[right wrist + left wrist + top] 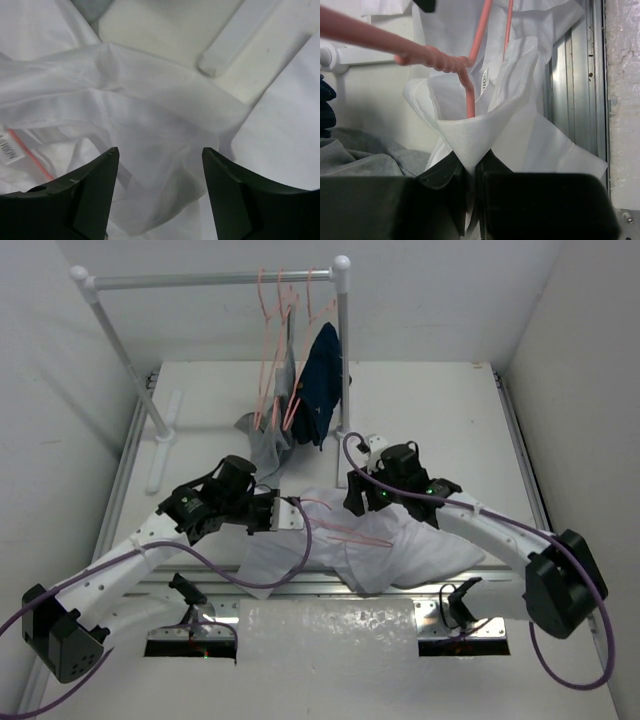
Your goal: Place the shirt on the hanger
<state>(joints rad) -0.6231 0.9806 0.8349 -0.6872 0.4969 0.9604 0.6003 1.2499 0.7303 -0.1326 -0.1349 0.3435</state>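
**A:** Where is the shirt [420,555]?

**B:** It is heaped at the near edge of the table [450,410], between the two arms. The left gripper [472,172] pinches its collar tight, and the hanger [470,95] runs one side down into that collar.

**A:** How does the hanger's long axis lie?

**B:** It lies left to right across the cloth. The hook end is at the left gripper, and the other end is just on the near side of the right gripper [160,167].

**A:** So the right arm is nearer that shoulder?

**B:** It seems so. Its jaws stand wide over loose cloth and hold nothing.

**A:** Is anything unclear?

**B:** Folds bury part of the wire, and which sleeve lies where cannot be told.
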